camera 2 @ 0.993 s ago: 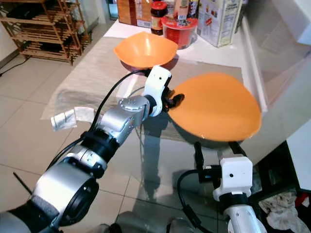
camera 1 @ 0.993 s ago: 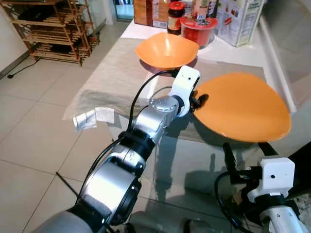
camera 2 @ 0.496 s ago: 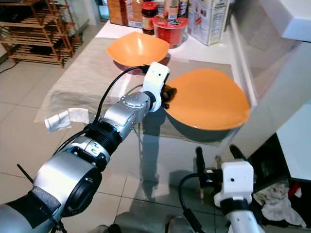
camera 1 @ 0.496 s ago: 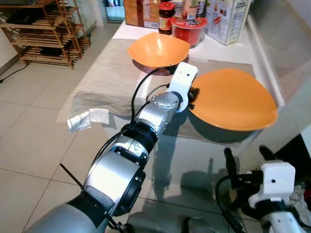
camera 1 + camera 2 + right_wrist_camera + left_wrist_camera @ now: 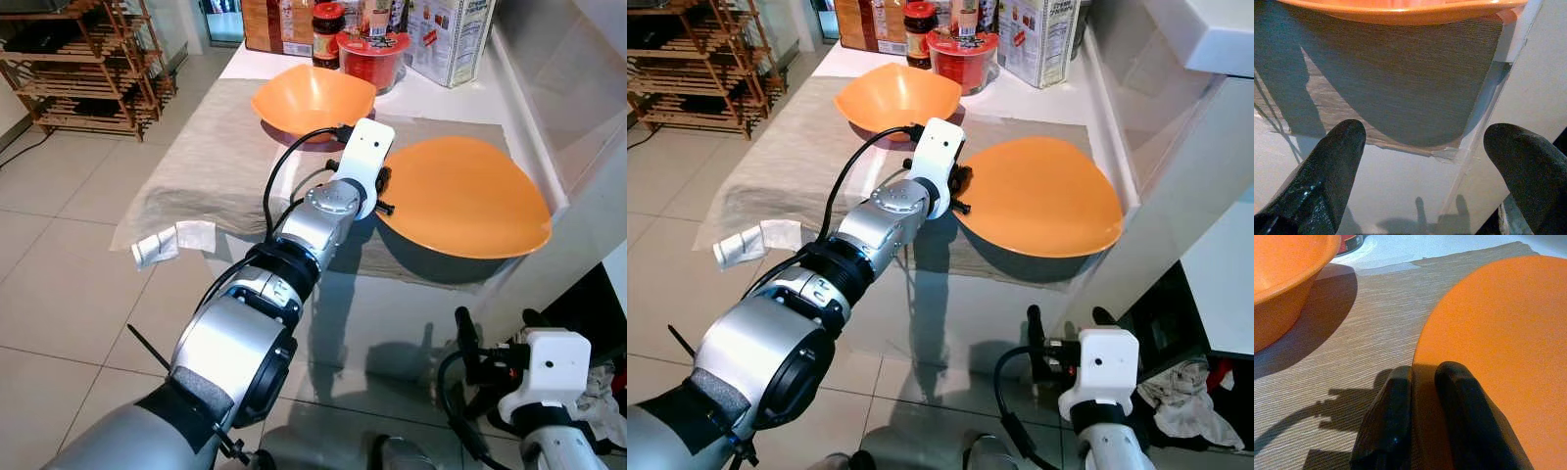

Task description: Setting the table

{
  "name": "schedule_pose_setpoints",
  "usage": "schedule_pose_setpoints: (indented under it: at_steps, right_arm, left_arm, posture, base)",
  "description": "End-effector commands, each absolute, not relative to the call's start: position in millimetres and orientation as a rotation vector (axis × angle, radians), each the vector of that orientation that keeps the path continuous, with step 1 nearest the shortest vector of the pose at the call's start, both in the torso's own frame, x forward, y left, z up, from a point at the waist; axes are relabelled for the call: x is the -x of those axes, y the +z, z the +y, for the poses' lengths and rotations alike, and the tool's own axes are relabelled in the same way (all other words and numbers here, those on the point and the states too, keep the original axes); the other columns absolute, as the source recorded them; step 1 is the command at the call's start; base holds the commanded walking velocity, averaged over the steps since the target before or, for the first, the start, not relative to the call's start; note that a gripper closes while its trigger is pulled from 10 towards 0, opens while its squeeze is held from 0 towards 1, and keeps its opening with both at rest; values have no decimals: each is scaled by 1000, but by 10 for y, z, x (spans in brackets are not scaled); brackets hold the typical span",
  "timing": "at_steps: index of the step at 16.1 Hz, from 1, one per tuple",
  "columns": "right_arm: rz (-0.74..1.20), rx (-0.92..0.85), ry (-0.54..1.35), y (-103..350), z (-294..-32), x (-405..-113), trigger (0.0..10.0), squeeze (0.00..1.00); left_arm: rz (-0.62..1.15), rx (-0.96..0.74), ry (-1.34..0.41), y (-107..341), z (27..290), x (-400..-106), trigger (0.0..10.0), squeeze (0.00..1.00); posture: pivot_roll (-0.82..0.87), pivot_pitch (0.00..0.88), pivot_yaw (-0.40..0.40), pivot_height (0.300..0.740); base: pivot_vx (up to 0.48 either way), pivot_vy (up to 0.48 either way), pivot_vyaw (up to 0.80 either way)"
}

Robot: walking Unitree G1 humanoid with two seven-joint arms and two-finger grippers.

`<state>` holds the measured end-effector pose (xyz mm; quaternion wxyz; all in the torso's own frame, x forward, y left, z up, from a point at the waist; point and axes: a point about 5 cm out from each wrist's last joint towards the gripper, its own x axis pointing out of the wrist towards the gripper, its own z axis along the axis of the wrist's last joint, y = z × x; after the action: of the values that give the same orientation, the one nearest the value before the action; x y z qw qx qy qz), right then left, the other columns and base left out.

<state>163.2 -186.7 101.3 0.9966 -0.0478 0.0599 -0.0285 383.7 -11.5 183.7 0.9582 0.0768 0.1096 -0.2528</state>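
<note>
Large flat orange plate (image 5: pixel 460 196) held above beige woven table runner (image 5: pixel 216 157), near table's right edge, rim pinched between left gripper (image 5: pixel 1422 396) fingers, one above and one below; deep orange bowl (image 5: pixel 312 98) resting on runner just beyond; red-lidded container (image 5: pixel 372 54), dark jar (image 5: pixel 327 22) and cartons (image 5: pixel 451 34) at far end; right gripper (image 5: pixel 1425 152) low in front of table's white front panel, fingers spread wide, grasping nothing.
</note>
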Motion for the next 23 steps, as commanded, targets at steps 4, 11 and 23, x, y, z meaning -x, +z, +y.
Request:
schedule_pose_setpoints:
  at_steps: [4,11,23]
  right_arm:
    - [86,60,-33,1040,-1849,-1767,10000,0]
    - [51,69,-13,1069,-1820,-1896,10000,0]
    - [42,82,2,1069,-1757,-1817,10000,0]
  left_arm:
    - [362,-175,-565,1514,-374,-3624,0,0]
    - [305,-194,-550,1587,-340,-3672,0,0]
    - [244,-212,-533,1670,-341,-3705,0,0]
  posture:
    - [-292,104,67,727]
    - [-277,100,71,727]
    - [-285,108,82,727]
  base:
    - [0,0,0]
    - [0,0,0]
    - [172,0,0]
